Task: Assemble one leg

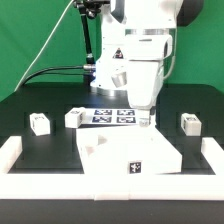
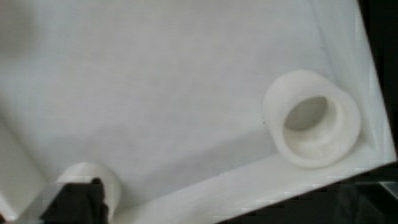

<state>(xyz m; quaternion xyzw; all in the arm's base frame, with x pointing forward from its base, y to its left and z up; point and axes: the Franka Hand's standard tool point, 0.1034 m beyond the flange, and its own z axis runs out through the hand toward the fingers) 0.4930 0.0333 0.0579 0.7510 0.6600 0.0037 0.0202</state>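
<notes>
Plain green backdrop behind a black table with white raised border.

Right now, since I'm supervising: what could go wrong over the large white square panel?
The gripper hangs low over the large white square panel's back corner. In the wrist view the round corner hole sits away from the fingers, so pressing down now might miss it and shove the panel. The jaws are open and hold nothing.

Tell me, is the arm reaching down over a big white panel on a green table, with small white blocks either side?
Not quite: the table is black, as the exterior view shows; only the backdrop is green. The arm does reach down over the panel, with blocks on either side.
</notes>
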